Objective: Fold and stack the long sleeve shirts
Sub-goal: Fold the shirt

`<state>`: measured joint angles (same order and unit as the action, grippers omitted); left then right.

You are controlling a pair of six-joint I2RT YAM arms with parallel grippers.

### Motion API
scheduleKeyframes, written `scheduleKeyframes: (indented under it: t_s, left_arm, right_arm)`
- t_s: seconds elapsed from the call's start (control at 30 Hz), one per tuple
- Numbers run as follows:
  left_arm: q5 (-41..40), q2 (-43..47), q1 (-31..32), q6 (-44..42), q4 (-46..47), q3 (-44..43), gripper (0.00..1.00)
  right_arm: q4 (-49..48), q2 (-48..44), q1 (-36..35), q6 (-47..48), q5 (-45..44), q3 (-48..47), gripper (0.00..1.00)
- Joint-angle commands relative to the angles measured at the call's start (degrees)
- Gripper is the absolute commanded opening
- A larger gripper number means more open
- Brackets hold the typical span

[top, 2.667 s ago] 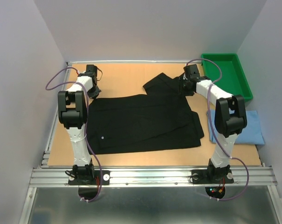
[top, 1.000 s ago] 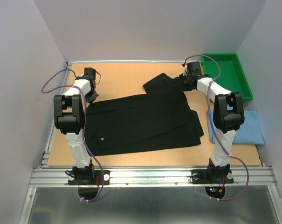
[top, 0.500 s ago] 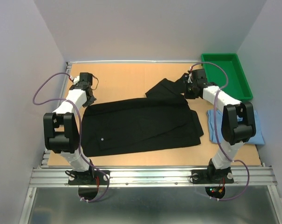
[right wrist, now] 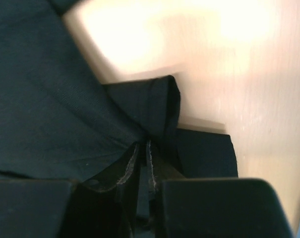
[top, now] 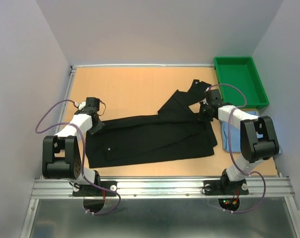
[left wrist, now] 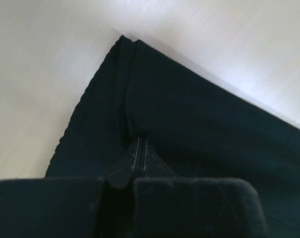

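The black long sleeve shirt (top: 150, 136) lies across the table as a wide band, its far edge drawn over toward the near side. One sleeve (top: 189, 91) trails back toward the tray. My left gripper (top: 93, 121) sits at the shirt's left end, shut on a corner of black cloth (left wrist: 189, 124) that runs into its tips (left wrist: 140, 148). My right gripper (top: 205, 110) is at the right end, its jaws only a slit apart with a fold of black cloth (right wrist: 162, 106) pinched at the tips (right wrist: 142, 146). The light blue shirt (top: 228, 133) lies folded at the right, mostly hidden by the right arm.
A green plastic tray (top: 216, 69) stands at the back right corner. Bare tabletop (top: 130, 84) stretches behind the shirt. Grey walls close in the left, back and right sides. The metal rail (top: 159, 186) with the arm bases runs along the near edge.
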<state>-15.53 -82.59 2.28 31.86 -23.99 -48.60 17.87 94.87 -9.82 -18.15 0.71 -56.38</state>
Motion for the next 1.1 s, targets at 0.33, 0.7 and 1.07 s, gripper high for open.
scheduleKeyframes:
  t_s: [0.33,0.7,1.07]
  left_arm:
    - [-7.5,5.6,0.2,-0.1,-2.4,-1.3,0.39]
    - [4.6,11.3,0.3,-1.3,2.0,0.3,0.70]
    - [6.5,7.9,0.3,-3.7,9.6,2.5,0.70]
  right_arm:
    - [-4.1,-12.1,0.1,1.7,-1.9,2.5,0.48]
    - [-4.5,-10.0,-2.0,2.7,-2.0,-6.3,0.75]
    - [-4.5,7.1,-0.6,-4.7,-11.2,-23.5,1.00]
